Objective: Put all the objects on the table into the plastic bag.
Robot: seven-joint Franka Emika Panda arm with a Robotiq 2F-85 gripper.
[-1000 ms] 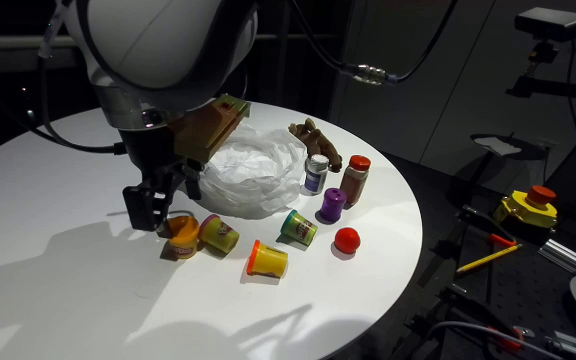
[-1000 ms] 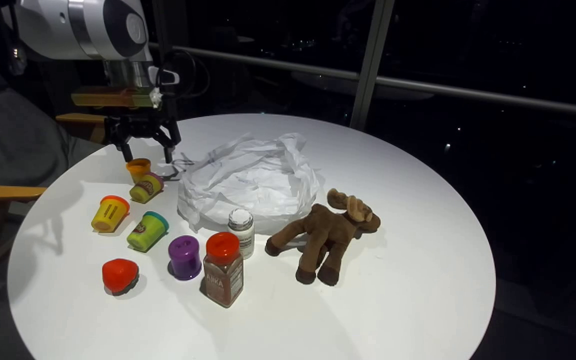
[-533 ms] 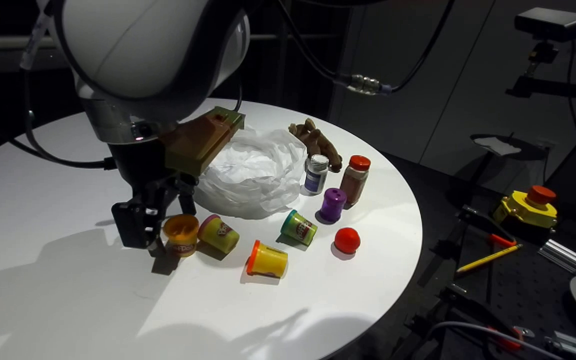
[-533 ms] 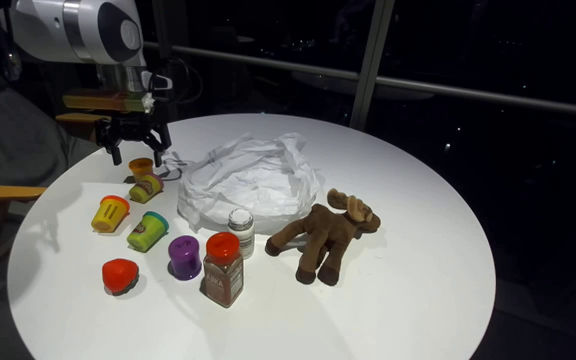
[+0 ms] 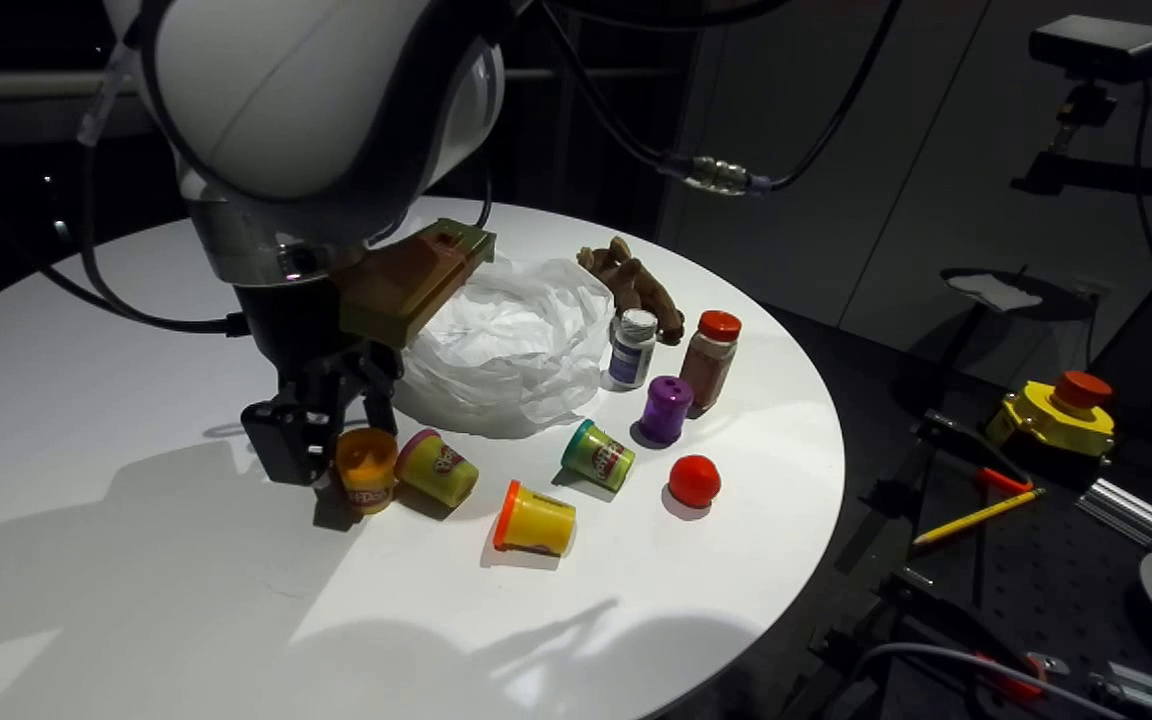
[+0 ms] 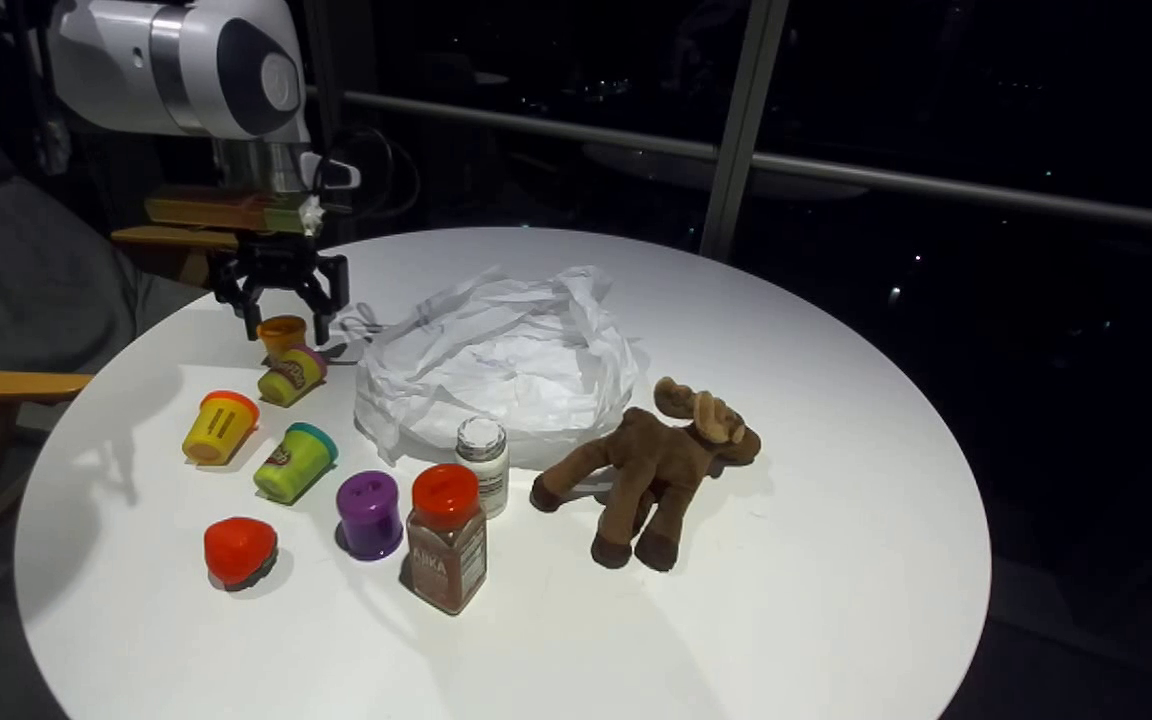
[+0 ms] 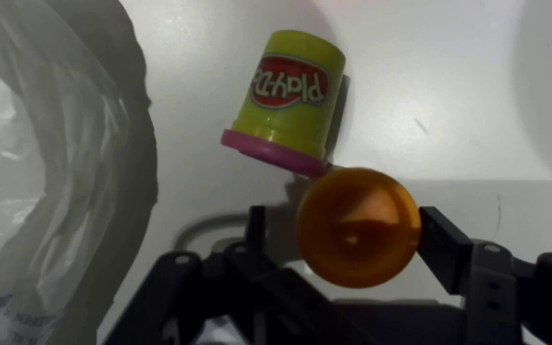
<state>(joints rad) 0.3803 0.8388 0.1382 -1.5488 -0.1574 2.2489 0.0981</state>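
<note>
An orange cup (image 7: 360, 230) stands upright between the fingers of my gripper (image 7: 340, 215). The right finger (image 7: 443, 249) meets its rim in the wrist view, while a gap separates the left one from it. Lying beside the cup is a green-yellow can (image 7: 288, 96) with a purple rim. The plastic bag (image 6: 501, 375) sits spread and wrinkled on the white table (image 6: 786, 610). Elsewhere are a yellow cup (image 6: 222, 430), a teal-rimmed can (image 6: 294, 465), a red piece (image 6: 239, 550), a purple cup (image 6: 370, 515), a red-capped brown bottle (image 6: 448, 550), a white bottle (image 6: 484, 470) and a brown toy animal (image 6: 646, 460).
In an exterior view, a yellow and red device (image 5: 1054, 415) and a pencil (image 5: 976, 517) lie off the table on a dark bench. A chair (image 6: 11, 385) stands by the table's edge. The purple-rimmed can is very close to the orange cup.
My gripper has come down around the orange cup, swinging first one way and then back. Its fingers have drawn somewhat closer together. The orange cup has shifted slightly.
</note>
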